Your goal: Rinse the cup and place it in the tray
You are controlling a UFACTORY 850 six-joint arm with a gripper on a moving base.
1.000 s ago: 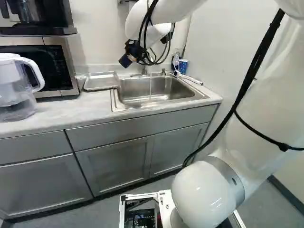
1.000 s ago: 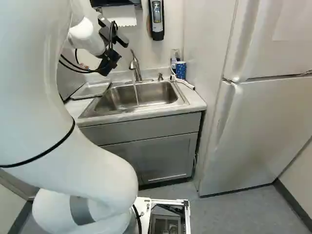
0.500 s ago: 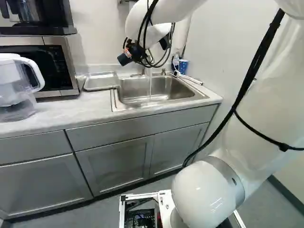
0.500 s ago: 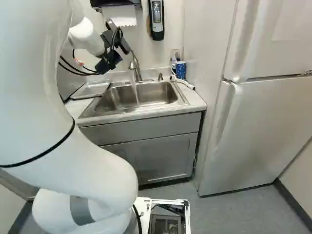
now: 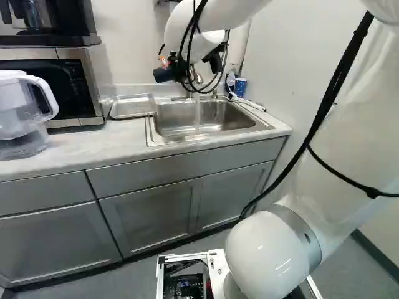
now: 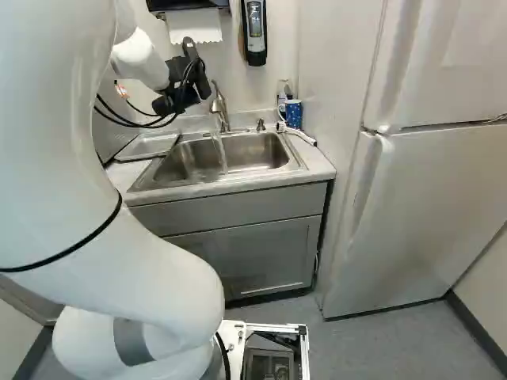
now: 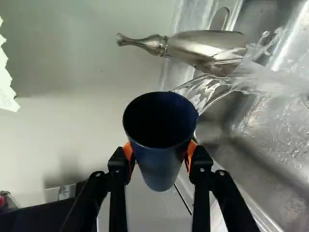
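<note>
Pitcher (image 5: 17,112) cut off, fridge (image 6: 428,206) cut off, inner bottom of cup (image 7: 161,166) hidden

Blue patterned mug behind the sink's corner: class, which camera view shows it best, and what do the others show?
The right base view: the mug appears larger there, with its pattern and handle visible. The left base view shows it smaller, and I cannot make out its handle. The wrist view does not show it.

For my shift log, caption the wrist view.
Dark blue cup gripped in the tool, beside water splashing from the faucet into the sink.
</note>
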